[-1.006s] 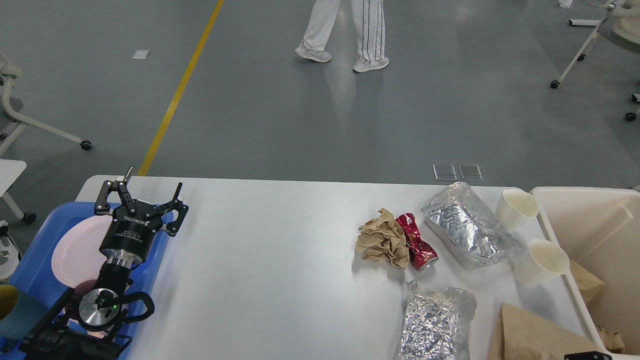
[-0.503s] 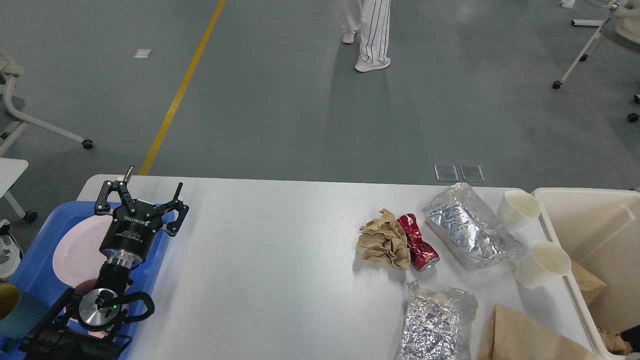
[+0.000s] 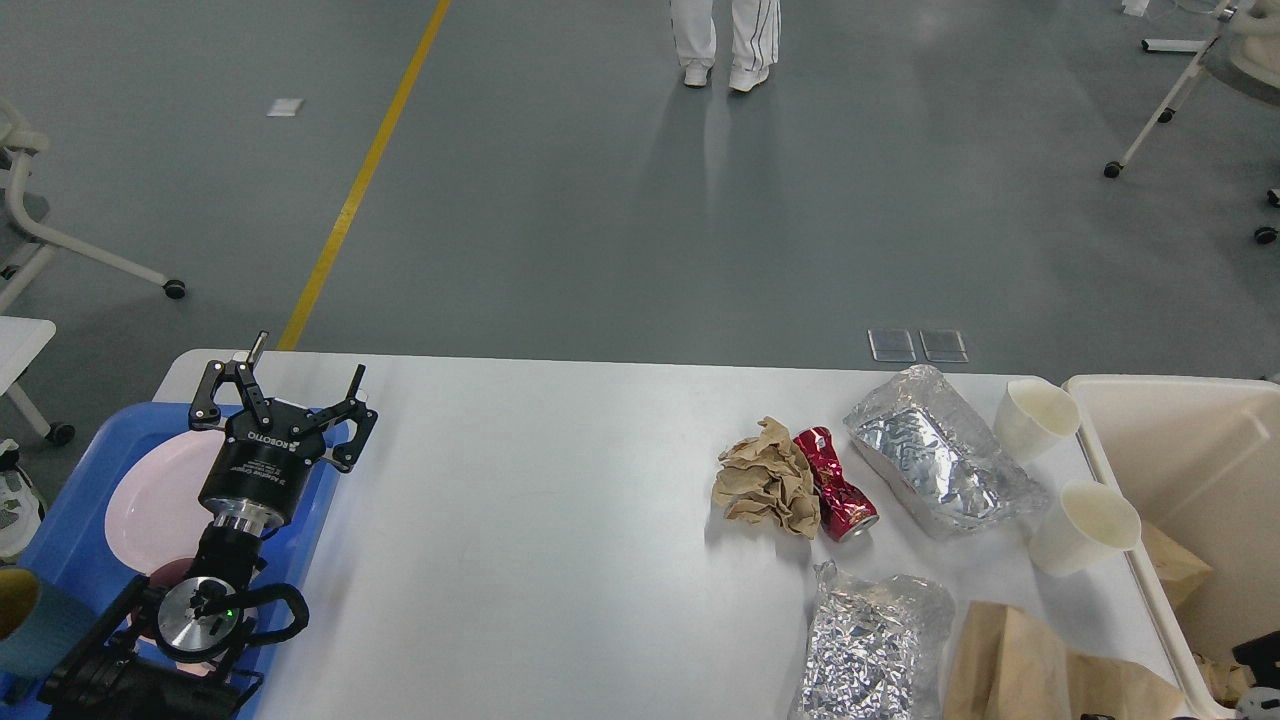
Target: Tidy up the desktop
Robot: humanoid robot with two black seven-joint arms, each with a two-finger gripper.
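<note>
While the left gripper hangs with its two black fingers spread wide and nothing between them, it sits above the far edge of the blue plastic tray at the left end of the large white rectangular bench; just beneath and behind it lies a pale pink round plate in that tray; well off to its right, on the bench, rest a crumpled brown paper wad touching a crushed red drink can, a silver foil pouch, a second crumpled foil pouch, two white paper cups standing upright, and a brown paper bag; farther right stands a cream rectangular bin; the right gripper shows only as a dark scrap at the lower right corner, so I cannot tell its state.
</note>
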